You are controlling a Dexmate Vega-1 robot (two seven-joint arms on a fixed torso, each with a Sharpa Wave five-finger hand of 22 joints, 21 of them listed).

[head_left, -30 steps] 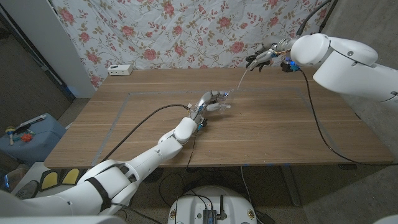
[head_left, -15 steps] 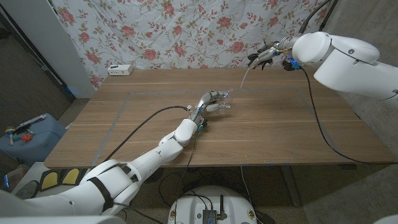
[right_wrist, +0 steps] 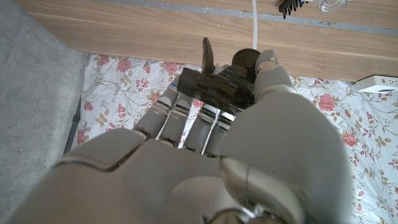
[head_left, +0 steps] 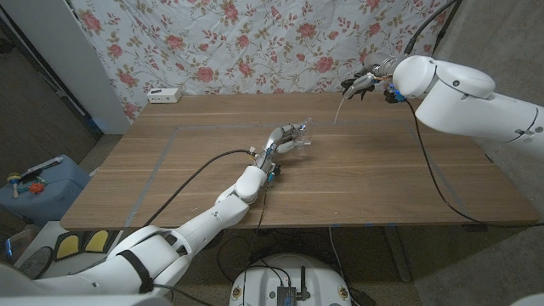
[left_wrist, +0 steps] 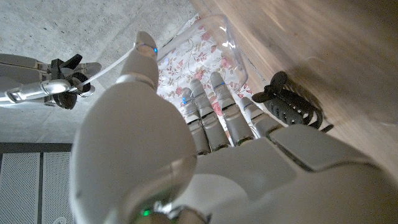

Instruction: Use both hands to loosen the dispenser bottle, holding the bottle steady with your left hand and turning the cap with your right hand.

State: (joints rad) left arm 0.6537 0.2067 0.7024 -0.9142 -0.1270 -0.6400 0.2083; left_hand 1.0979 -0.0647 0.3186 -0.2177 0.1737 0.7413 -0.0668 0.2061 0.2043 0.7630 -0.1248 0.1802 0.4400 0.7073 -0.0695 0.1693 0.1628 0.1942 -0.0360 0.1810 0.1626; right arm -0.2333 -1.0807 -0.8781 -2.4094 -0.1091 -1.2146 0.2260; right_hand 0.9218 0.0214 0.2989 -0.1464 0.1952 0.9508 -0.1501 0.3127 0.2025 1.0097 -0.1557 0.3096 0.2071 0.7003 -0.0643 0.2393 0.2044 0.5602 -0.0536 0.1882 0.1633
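— Where is the clear plastic dispenser bottle (head_left: 304, 136) right now?

— Near the middle of the wooden tabletop (head_left: 382, 178), a little toward the far edge. The left hand (head_left: 285, 141) grips it, fingers (left_wrist: 219, 106) wrapped round its transparent body; the left wrist view shows them curled against the clear plastic with the flowered cloth showing through it.

— And the cap?

— The black pump cap (right_wrist: 217, 84) is off the bottle. The right hand (head_left: 364, 82) holds it up above the far right part of the tabletop, well apart from the bottle, with the thin white dip tube (head_left: 341, 106) hanging down from it. In the right wrist view the fingers (right_wrist: 180, 118) are clenched around the dark pump head, thumb pressed on its side.

— Anything else on the tabletop?

— A white power strip (head_left: 165, 95) lies at the far left corner, by the floral backdrop (head_left: 238, 42). A black cable (head_left: 200, 170) runs from the left wrist over the wood to the near edge, and another (head_left: 433, 170) trails from the right arm across the right side.
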